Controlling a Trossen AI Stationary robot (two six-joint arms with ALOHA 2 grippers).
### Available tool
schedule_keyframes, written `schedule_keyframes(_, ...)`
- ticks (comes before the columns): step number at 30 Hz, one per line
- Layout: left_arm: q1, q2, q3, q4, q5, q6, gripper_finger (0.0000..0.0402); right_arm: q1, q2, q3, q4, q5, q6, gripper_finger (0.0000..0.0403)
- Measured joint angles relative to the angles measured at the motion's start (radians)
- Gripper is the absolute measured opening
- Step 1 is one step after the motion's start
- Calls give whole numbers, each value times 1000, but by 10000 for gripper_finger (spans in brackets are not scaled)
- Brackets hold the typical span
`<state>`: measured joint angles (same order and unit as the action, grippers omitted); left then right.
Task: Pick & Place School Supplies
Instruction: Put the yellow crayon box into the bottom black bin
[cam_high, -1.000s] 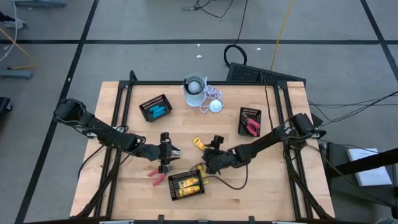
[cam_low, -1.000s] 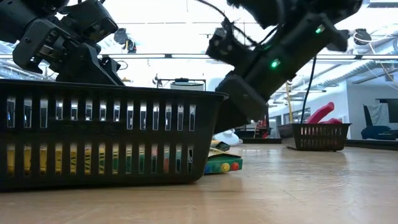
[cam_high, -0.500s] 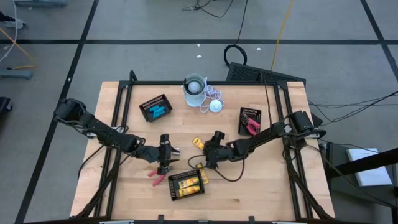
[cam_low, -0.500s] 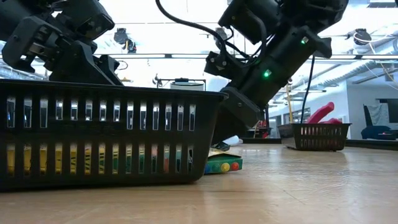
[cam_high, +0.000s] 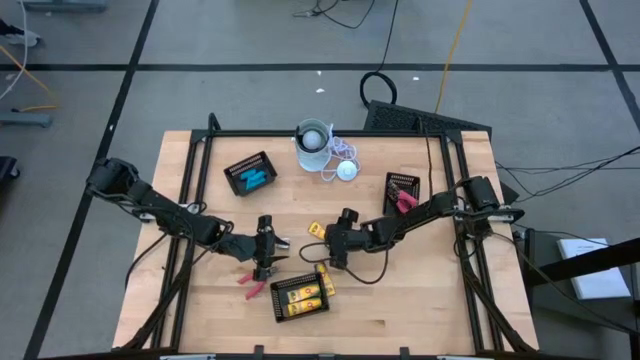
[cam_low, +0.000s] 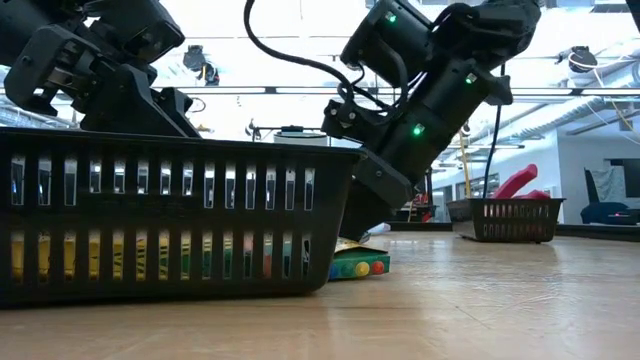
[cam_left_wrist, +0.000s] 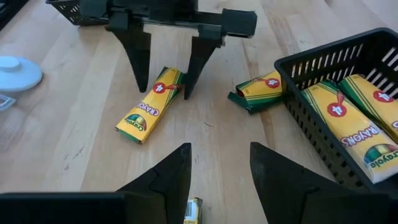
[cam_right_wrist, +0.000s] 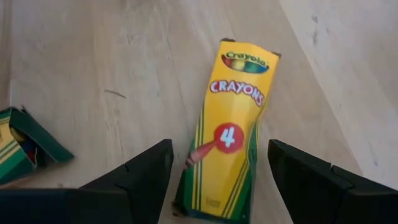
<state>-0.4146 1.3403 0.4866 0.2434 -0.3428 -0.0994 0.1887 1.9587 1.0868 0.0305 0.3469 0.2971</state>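
Observation:
A yellow-and-green crayon box (cam_right_wrist: 227, 140) lies flat on the wooden table (cam_high: 400, 290), mid-table (cam_high: 316, 230). My right gripper (cam_right_wrist: 219, 149) is open and slants down over the box's near end, one finger on each side, touching nothing that I can see; the left wrist view shows it too (cam_left_wrist: 165, 93). A second crayon box (cam_left_wrist: 261, 90) lies beside the near black mesh tray (cam_high: 298, 298). My left gripper (cam_left_wrist: 220, 149) waits open, left of centre (cam_high: 265, 250). Red-handled scissors (cam_high: 252, 285) lie near it.
The near tray (cam_left_wrist: 323, 62) holds crayon boxes (cam_left_wrist: 348, 124) and fills the front of the low view (cam_low: 170, 220). A tray with blue sticks (cam_high: 250, 173) stands far left, one with red scissors (cam_high: 402, 193) far right. A white cup (cam_high: 312, 143) and corded disc (cam_high: 346, 170) sit at the far edge.
My right gripper has moved away from the near tray toward the table's far edge and slightly down, turning a little, until its fingers stand either side of the loose crayon box. It has stayed open.

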Motion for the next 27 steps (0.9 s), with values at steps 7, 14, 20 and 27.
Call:
schedule_keyframes(7, 2, 0, 0, -3, -40, 0, 168, -4, 18, 1, 14, -14, -53, 223)
schedule_keyframes(14, 2, 0, 0, -6, -62, 3, 168, -4, 20, 1, 11, -37, -100, 101)
schedule_keyframes(20, 2, 0, 0, -7, -83, 11, 168, -3, 21, 0, 11, -36, -155, 62)
schedule_keyframes(27, 15, 0, 0, -7, -87, 12, 168, -3, 22, -2, 41, -29, -191, 62)
